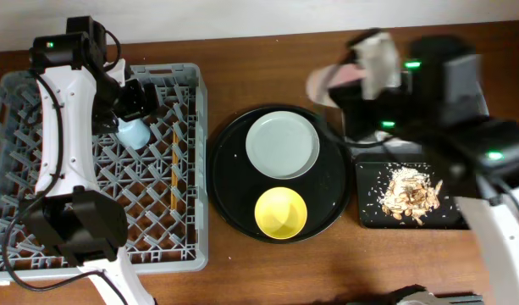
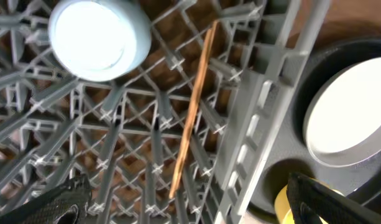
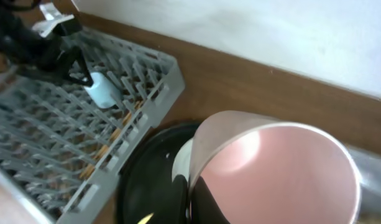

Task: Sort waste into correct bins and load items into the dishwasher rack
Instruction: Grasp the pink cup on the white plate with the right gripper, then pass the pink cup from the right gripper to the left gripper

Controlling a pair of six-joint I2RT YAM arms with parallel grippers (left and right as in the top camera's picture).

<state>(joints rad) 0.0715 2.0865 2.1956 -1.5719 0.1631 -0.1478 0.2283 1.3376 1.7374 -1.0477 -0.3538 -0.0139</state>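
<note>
The left fingers (image 2: 59, 202) are hung over the rack (image 1: 22, 161), spread empty, near the blue cup (image 1: 134, 132) and chopsticks (image 1: 173, 165). The pink cup (image 3: 277, 168) is clamped, seemingly at its rim, by the raised right fingers (image 3: 209, 202) beyond the tray (image 1: 229, 182).

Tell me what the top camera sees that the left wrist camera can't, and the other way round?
Only overhead: the food scraps on the shallow black tray, and the pink cup. Only left wrist: its own dark fingertips, spread apart. Both: the blue cup, a chopstick, the rack, the plate and the yellow bowl.
</note>
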